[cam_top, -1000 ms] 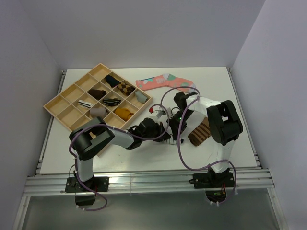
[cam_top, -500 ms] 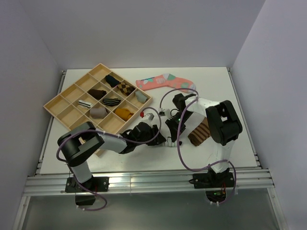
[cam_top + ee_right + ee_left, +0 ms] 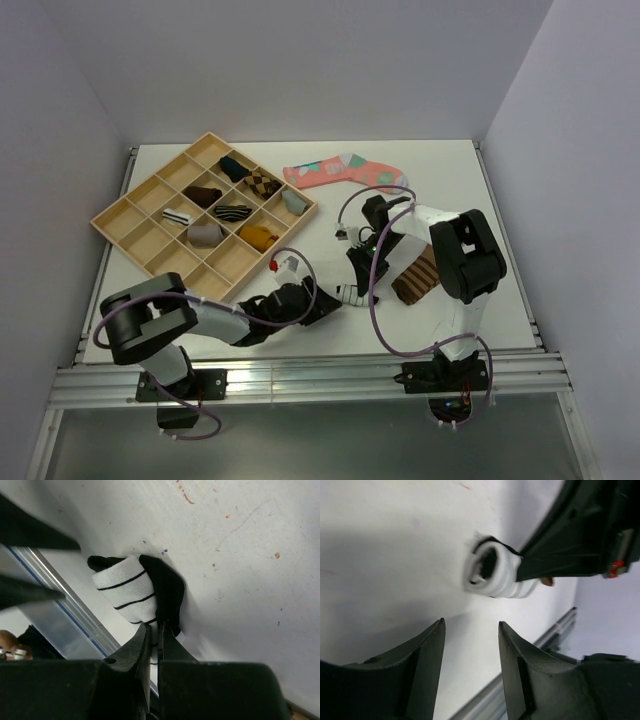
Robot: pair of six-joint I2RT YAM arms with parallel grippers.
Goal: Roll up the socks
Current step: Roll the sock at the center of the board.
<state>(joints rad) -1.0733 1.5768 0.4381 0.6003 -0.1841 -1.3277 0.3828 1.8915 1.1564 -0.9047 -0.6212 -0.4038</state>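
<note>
The short white sock with thin black stripes lies rolled into a tight tube on the table, its black cuff wrapped over one side. My right gripper is shut on the roll's edge, fabric pinched between its fingers. The top view shows the roll just below the right gripper. My left gripper is open and empty, a short way back from the roll. It sits low on the table left of the roll. The brown sock with tan bands lies flat under the right arm.
A wooden compartment tray with several rolled socks stands at the back left. A coral-pink patterned sock lies flat at the back centre. The metal rail along the table's near edge runs close behind the left gripper.
My left gripper has opened, let go of the rolled white sock and drawn back left toward the near edge. The right gripper has stayed shut on the roll.
</note>
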